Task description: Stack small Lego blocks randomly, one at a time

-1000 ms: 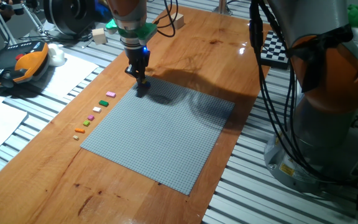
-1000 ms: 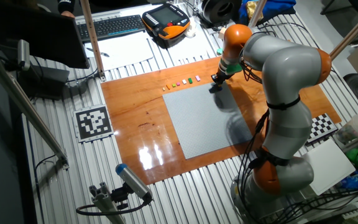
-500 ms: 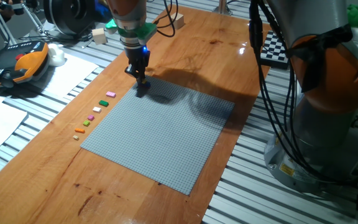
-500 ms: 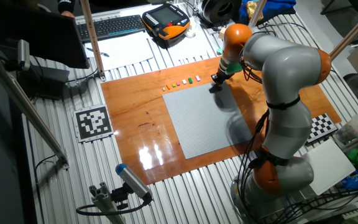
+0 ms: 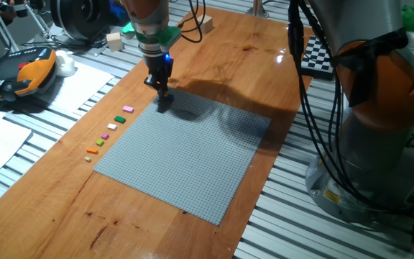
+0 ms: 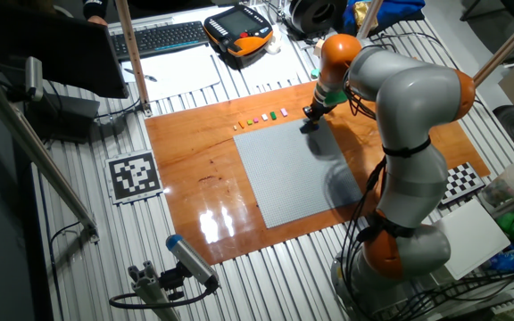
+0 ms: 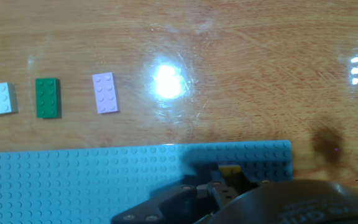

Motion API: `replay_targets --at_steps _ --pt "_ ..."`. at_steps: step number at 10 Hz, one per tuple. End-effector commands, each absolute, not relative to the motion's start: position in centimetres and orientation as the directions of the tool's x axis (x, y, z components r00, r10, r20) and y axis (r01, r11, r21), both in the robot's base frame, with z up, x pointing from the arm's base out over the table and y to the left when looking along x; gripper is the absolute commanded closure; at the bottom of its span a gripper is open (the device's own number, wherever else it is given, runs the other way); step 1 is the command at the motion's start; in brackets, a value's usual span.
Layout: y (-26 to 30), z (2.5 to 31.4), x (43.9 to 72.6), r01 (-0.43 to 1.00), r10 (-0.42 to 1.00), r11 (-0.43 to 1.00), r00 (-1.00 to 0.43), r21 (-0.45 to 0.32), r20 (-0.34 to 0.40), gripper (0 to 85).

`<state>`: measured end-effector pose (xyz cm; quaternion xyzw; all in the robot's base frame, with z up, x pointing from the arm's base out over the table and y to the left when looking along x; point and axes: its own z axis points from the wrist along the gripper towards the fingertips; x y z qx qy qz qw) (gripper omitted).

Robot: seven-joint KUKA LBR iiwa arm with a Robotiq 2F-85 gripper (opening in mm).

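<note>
I am operating in a robotics laboratory: the wooden board (image 6: 194, 156) lies on a slatted aluminium-profile bench (image 6: 239, 276), with a printed fiducial marker (image 6: 134, 176) beside it and a black-and-white checkerboard calibration target (image 5: 317, 54) at the far edge. Along one side of the bench I see an orange-and-black teach pendant (image 6: 238, 24), a keyboard (image 6: 163, 37) and a dark monitor (image 6: 47, 49). Bundled cables (image 5: 315, 108) run down the robot's grey-and-orange base (image 5: 379, 137), and a camera on a small stand (image 6: 186, 263) faces the workspace.
</note>
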<state>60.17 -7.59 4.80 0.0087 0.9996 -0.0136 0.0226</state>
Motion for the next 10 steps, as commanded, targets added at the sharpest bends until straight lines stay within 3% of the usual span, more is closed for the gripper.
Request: replay_targets --at_steps 1,4,5,10 --pt "-7.58 4.79 60.19 0.018 0.017 1.000 -0.999 -0.025 -0.045 68.0" --pt "-7.55 4.80 60.20 0.019 0.018 0.999 -0.999 -0.025 -0.044 68.0" --pt "-7.55 4.80 60.21 0.021 0.020 0.999 -0.999 -0.027 -0.044 51.0" --pt "-7.59 5.67 60.77 0.018 0.017 1.000 -0.999 -0.024 -0.028 51.0"
